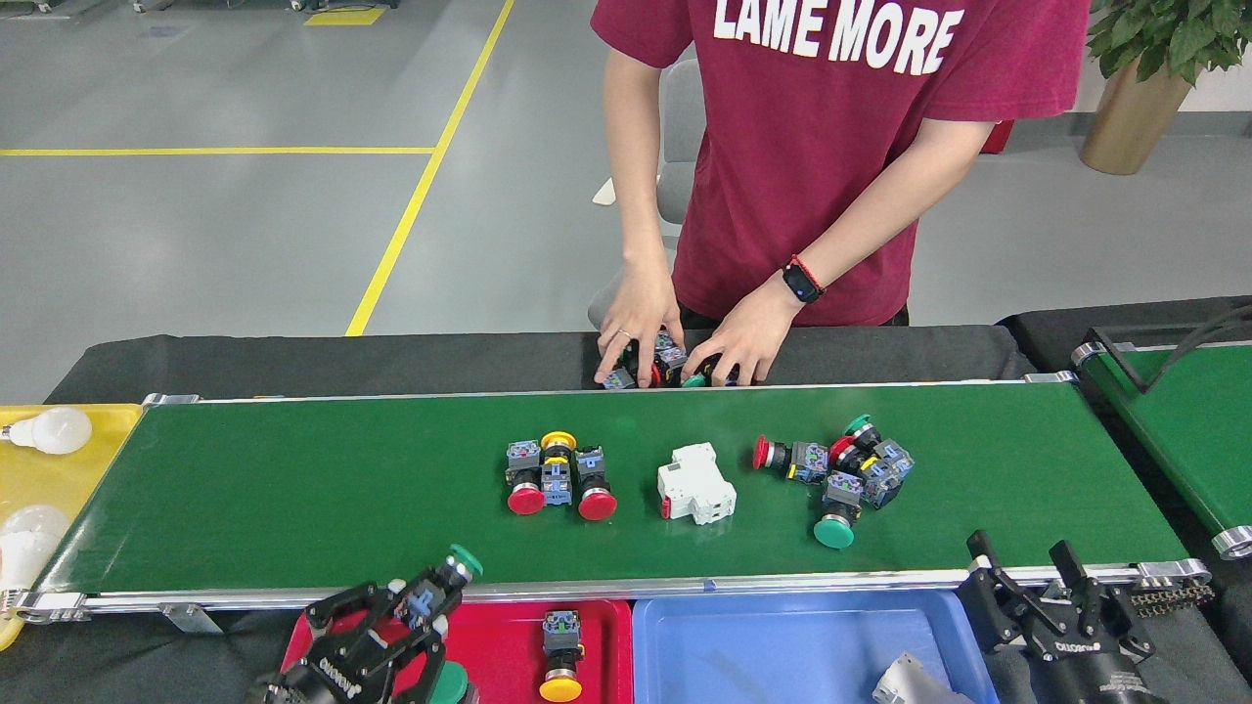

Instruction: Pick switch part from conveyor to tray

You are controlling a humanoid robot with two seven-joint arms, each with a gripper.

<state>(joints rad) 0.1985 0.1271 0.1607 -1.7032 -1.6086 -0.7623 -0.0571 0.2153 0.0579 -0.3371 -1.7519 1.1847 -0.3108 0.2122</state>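
Observation:
The conveyor (293, 489) is a wide dark green belt across the middle of the head view. My left gripper (416, 611) is at the bottom left, shut on a green-capped switch part (460, 564). It holds the part above the far edge of the red tray (509, 631). On the belt lie a group of three switch parts (558, 474) with red and yellow caps and a heap of several more (841, 469). My right gripper (1025, 572) stands open with nothing in it at the belt's near right edge.
A white breaker block (695, 483) lies on the belt between the two groups. The red tray holds a yellow-capped switch (559, 657). Beside it is a blue tray (782, 645). A person's hands (675, 347) handle parts behind the belt. A yellow tray (39, 469) with bulbs sits left.

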